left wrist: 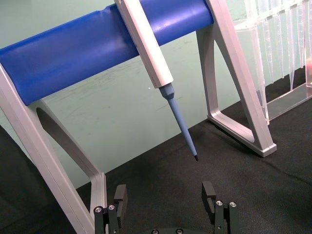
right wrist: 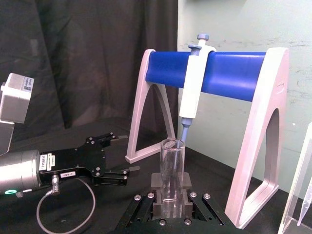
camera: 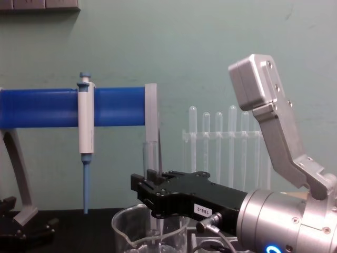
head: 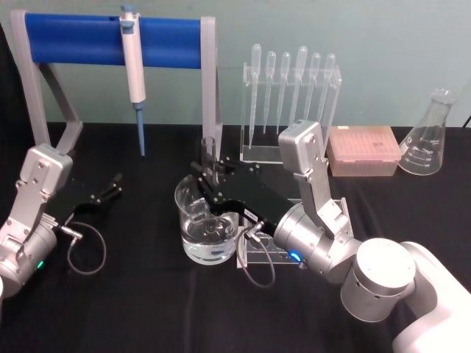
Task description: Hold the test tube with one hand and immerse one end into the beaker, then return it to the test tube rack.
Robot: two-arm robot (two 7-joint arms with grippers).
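The right gripper [head: 211,175], black and flat-fingered on a silver cylindrical wrist, is clamped on the clear glass round-bottomed test tube [head: 209,153], fingers pressed to both sides of the glass in the right wrist view [right wrist: 171,165]. The tube stands upright above the far side of the wide clear glass beaker [head: 182,209], which sits near the middle of the black table [head: 147,294] and contains clear liquid. In the chest view the tube [camera: 151,155] passes down through the gripper and below the rim of the beaker [camera: 124,229]; contact with the liquid cannot be confirmed. A rack [head: 257,256], largely covered by the right arm, lies just beside the beaker on the robot's right. The left gripper [head: 110,185] rests low over the table on the left, well apart from the beaker, its fingers [left wrist: 119,200] spread apart and holding nothing. Behind it a white pipettor with a blue tip [head: 136,66] hangs from a blue-barred grey stand [head: 73,40].
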